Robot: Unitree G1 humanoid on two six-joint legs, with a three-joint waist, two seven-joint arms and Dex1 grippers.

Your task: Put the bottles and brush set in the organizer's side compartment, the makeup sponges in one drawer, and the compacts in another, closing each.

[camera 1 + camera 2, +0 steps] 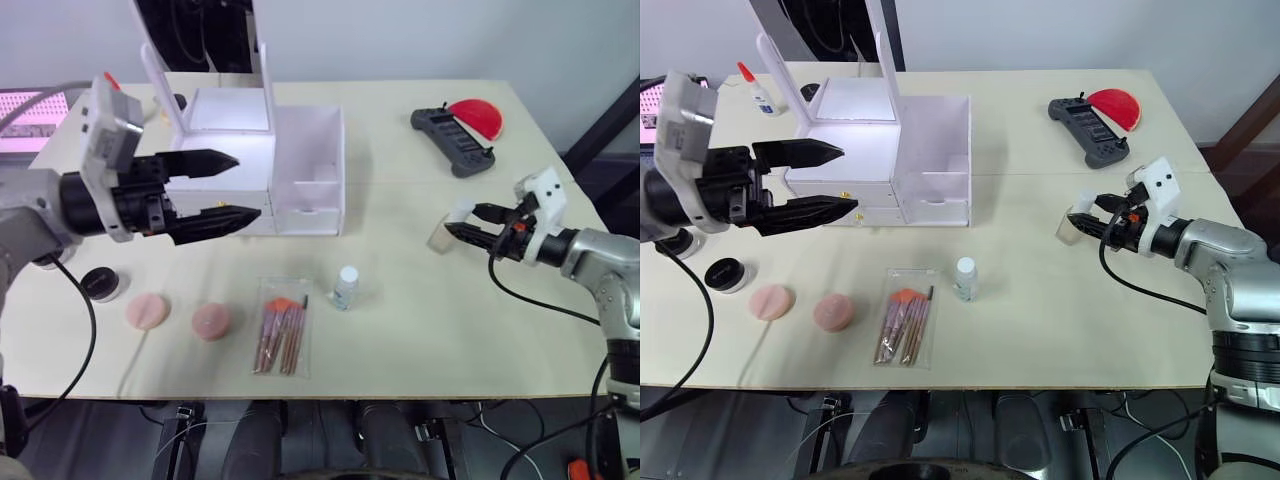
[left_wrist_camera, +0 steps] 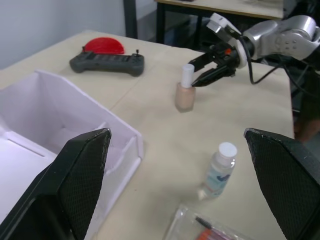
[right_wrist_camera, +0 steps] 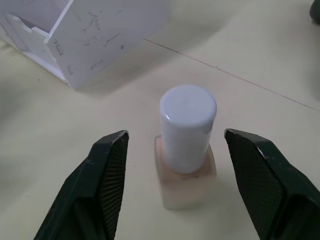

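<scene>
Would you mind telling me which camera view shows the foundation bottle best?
The right wrist view: the foundation bottle stands upright and close between the open right end effector. The left wrist view shows it whole but farther off; both eye views show it small beside that end effector.

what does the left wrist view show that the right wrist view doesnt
Left wrist view alone: the clear bottle, the controller with the red disc behind it, a corner of the brush set, and the right gripper with its open fingers on either side of the foundation bottle.

Right wrist view alone: a close look down on that bottle's white cap, standing upright between the right fingers and apart from both.

Shared: the foundation bottle, the organizer and the table.
</scene>
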